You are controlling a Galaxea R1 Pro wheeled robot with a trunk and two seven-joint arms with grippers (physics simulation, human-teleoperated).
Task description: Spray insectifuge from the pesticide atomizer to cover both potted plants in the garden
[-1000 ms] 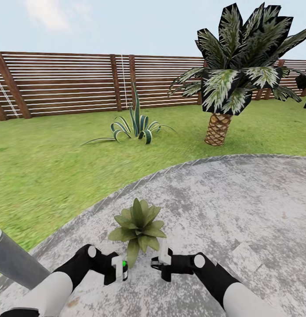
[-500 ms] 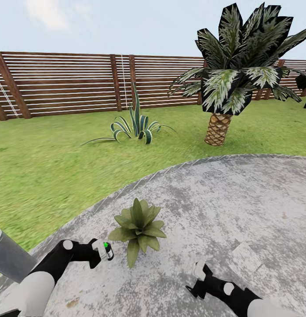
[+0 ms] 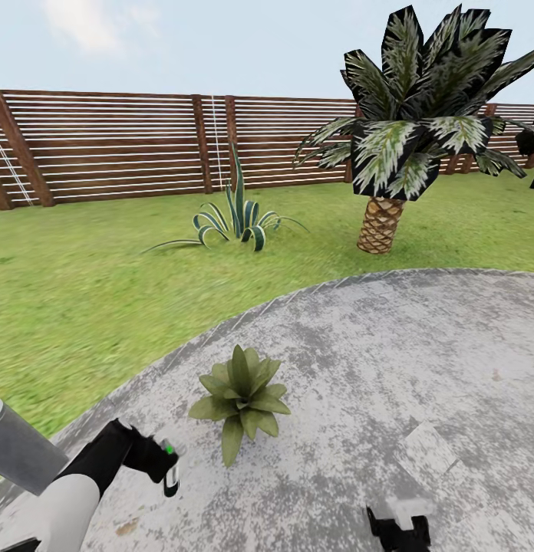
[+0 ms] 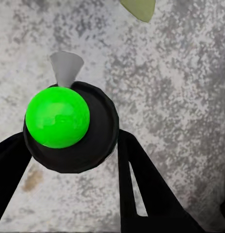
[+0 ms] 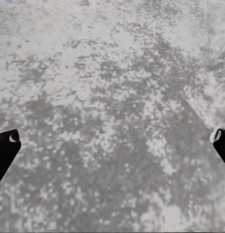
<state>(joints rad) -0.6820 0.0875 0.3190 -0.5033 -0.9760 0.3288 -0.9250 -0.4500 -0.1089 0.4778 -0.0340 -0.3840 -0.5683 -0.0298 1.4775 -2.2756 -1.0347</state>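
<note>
Atomizer [image 4: 69,128], round black body with a glossy green ball top and grey cone nozzle, sits clamped in the left jaws [image 3: 169,474], low over the mottled grey patio [image 3: 390,360]. Just beside it: potted plant [image 3: 240,399], a rosette of pointed green leaves. Right jaws [image 5: 112,138] spread wide, empty, above speckled paving. Beyond: lawn [image 3: 75,307], scaly-trunked palm [image 3: 409,123], slatted brown fence [image 3: 106,146].

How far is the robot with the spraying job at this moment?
Done: the atomizer is picked up; the left gripper is shut on it, its green top showing in the left wrist view. In hand: it is held beside one potted plant on the grey patio, with no spray visible. The right gripper is open over bare paving. Left: covering this plant, then the second one.
</note>
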